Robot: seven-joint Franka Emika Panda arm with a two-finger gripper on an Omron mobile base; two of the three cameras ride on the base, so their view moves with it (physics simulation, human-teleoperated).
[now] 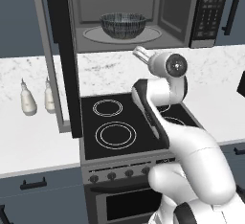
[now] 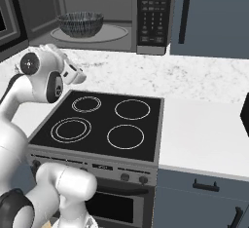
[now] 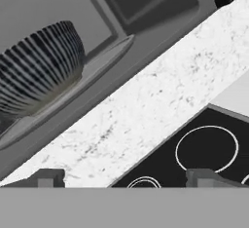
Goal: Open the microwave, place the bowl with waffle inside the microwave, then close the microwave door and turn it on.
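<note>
Microwave (image 1: 143, 12), a wide dark grey box with grey interior, hangs above the white marbled table (image 2: 160, 71). Starting at the tool (image 3: 124, 177): its two small dark fingertips (image 3: 48, 177) stand wide apart with nothing between them, over the strip of marbled wall between the microwave's lower edge and the black glass stovetop (image 2: 102, 124). The tool holds nothing and touches nothing.

Just below the tool lie the stovetop's white burner rings. Ahead of it, the round deep bowl with dark grey-blue ribbed outside (image 1: 123, 25) sits on the round grey turntable (image 1: 95, 35) inside the microwave cavity. What lies in the bowl cannot be made out.

The grey-framed microwave door with black window (image 1: 60, 60) stands swung fully open to the left, hanging edge-on over the left side of the stove. The black button keypad strip (image 2: 153, 12) runs down the microwave's right side. Two small pale bottles (image 1: 27, 98) stand on the table left of the door, partly behind it.

The white arm (image 1: 162, 103) rises from the base, folds at the elbow over the stove, wrist angled up towards the cavity.
</note>
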